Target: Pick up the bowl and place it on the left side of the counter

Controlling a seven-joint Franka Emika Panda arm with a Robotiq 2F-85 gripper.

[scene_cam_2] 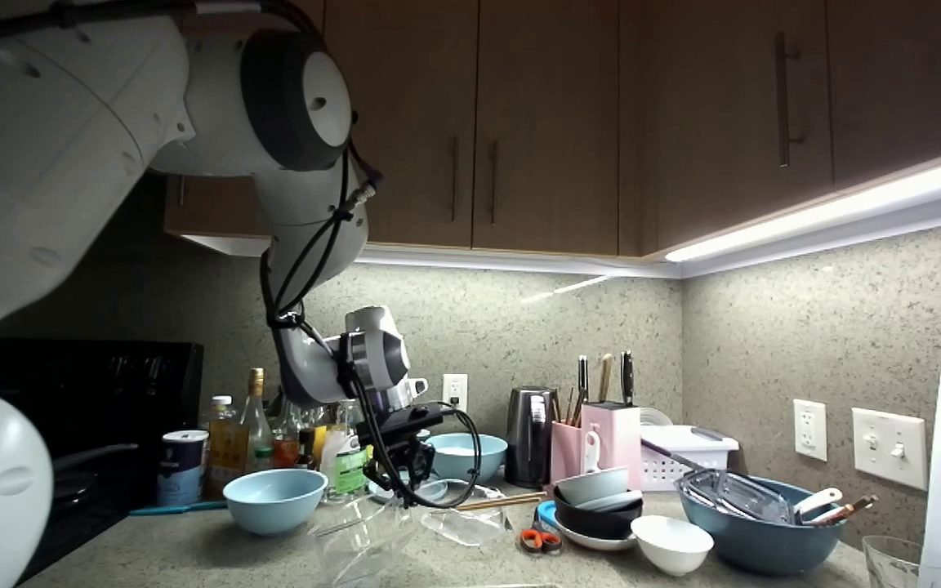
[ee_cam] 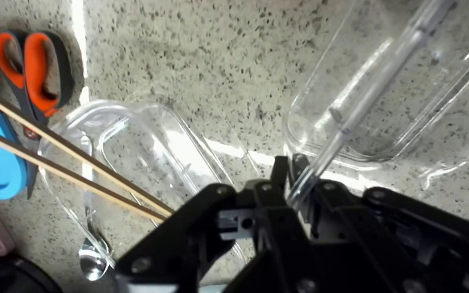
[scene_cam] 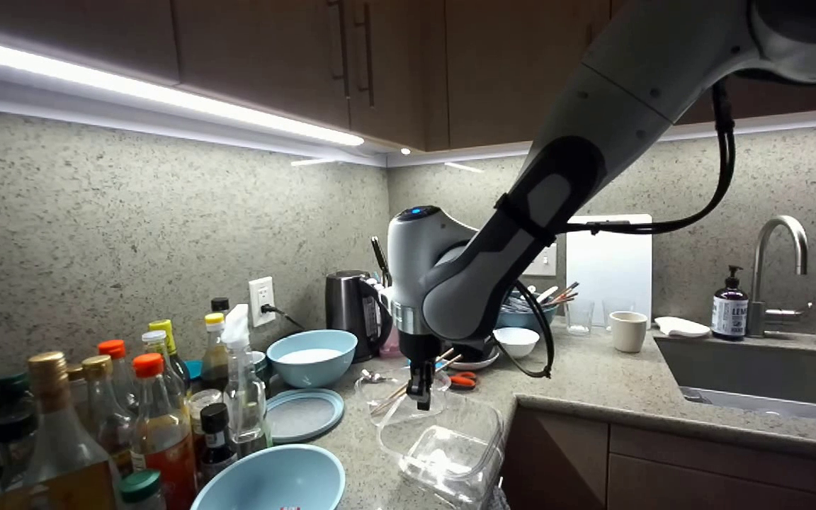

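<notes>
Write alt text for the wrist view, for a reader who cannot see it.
A black gripper appears closed on the edge of a clear plastic container above a speckled counter. To the left in the picture, two wooden chopsticks extend over a clear tray, with orange-handled scissors and a metal spoon nearby.

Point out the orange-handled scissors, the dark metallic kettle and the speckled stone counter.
Orange-handled scissors (ee_cam: 32, 77): wrist view, handle loop.
Dark metallic kettle (scene_cam_2: 527, 447): in an exterior view, body.
Speckled stone counter (scene_cam: 581, 372): in an exterior view, top surface.
</notes>
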